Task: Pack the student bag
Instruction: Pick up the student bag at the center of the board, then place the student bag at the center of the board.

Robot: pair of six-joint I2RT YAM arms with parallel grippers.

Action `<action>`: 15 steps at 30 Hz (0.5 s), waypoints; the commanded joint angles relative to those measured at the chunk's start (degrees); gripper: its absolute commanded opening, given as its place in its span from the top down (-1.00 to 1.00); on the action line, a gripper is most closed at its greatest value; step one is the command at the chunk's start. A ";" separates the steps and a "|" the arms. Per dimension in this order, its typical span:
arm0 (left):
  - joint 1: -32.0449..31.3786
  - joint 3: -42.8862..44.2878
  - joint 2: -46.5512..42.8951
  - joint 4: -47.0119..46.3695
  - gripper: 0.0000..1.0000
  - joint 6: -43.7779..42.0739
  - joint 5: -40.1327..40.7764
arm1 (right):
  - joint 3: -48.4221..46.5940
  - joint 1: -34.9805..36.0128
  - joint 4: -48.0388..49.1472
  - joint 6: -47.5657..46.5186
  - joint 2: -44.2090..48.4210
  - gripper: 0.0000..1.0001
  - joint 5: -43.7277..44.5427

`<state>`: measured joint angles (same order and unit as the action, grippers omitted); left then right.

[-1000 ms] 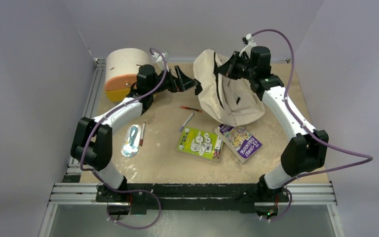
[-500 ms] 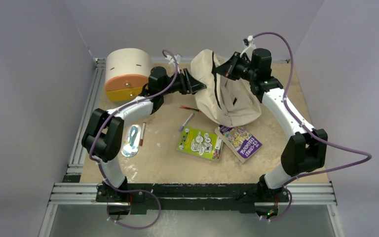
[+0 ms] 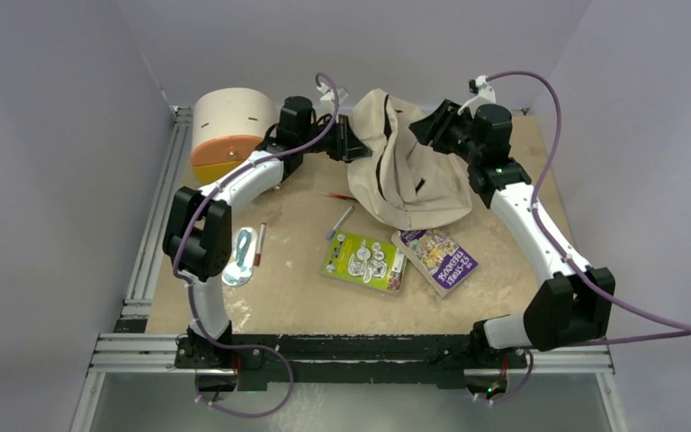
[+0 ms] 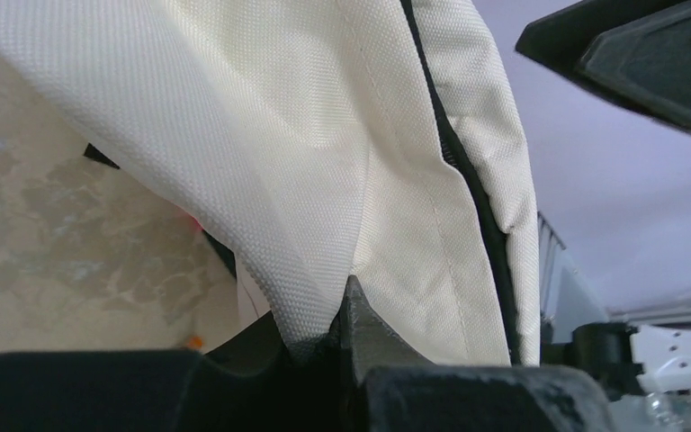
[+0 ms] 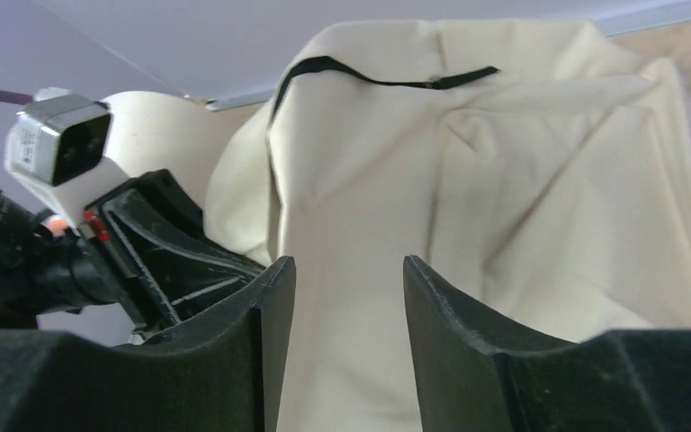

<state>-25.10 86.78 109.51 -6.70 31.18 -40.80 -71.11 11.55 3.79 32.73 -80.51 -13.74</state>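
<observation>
The student bag (image 3: 411, 171), a large soft cream fabric backpack with black zipper lines and black straps, lies slumped on the tan table to the right of the cream cylindrical drawer box (image 3: 229, 130) with orange and yellow fronts, near it but not touching. We judge the step in hand to be spreading the bag's mouth so that things can go in. The left gripper (image 3: 353, 144), reaching past the drawer box, is clenched on a fold of the bag's cloth on the side facing the box; its wrist view shows the weave pinched between the fingers (image 4: 364, 328). The right gripper (image 3: 432, 128), on the bag's side away from the drawer box, is released, jaws apart with nothing between them. To do this well, we would have it take cloth right beside a zipper line rather than a loose strap, then draw away from the drawer box gently against the left hold. The cloth looks limp and creased, likely to sag shut when slack; we cannot tell whether the zipper is open.
</observation>
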 commanded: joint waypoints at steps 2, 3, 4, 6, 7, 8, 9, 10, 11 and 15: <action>0.84 5.10 0.83 4.38 1.00 -18.86 -6.46 | 4.89 -0.30 2.01 -2.76 4.61 -0.05 8.16; 0.84 5.47 0.98 4.79 1.00 -20.34 -7.75 | 5.98 -0.31 2.15 -2.75 5.21 -0.06 8.81; 0.84 5.95 1.13 5.23 1.00 -21.64 -8.79 | 7.05 -0.30 2.14 -2.68 5.66 -0.07 9.66; 0.84 7.07 1.38 5.97 1.00 -23.24 -9.89 | 9.00 -0.30 1.51 -2.27 6.41 -0.11 11.78; 0.84 7.65 1.52 6.27 1.00 -23.79 -10.25 | 10.09 -0.32 1.26 -1.84 6.78 -0.12 12.75; 0.89 8.22 1.69 6.41 1.00 -24.14 -10.86 | 11.17 -0.34 1.15 -1.41 7.14 -0.15 13.39; 0.93 8.82 1.81 6.50 1.00 -24.34 -11.53 | 12.30 -0.42 1.05 -0.88 7.50 -0.17 13.54; 1.01 9.26 2.03 6.42 1.00 -24.40 -12.23 | 13.43 -0.51 1.22 -0.44 7.94 -0.19 13.43; 1.09 9.68 2.21 6.31 1.00 -24.34 -12.83 | 14.57 -0.45 1.67 -0.09 8.30 -0.20 12.70; 1.20 11.86 2.98 4.24 1.00 -21.43 -14.71 | 18.22 -0.47 3.43 1.37 9.37 -0.22 10.23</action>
<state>-24.25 93.19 112.62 2.70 11.09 -49.50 -54.94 11.31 3.73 32.47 -73.43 -2.92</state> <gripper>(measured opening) 0.085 0.605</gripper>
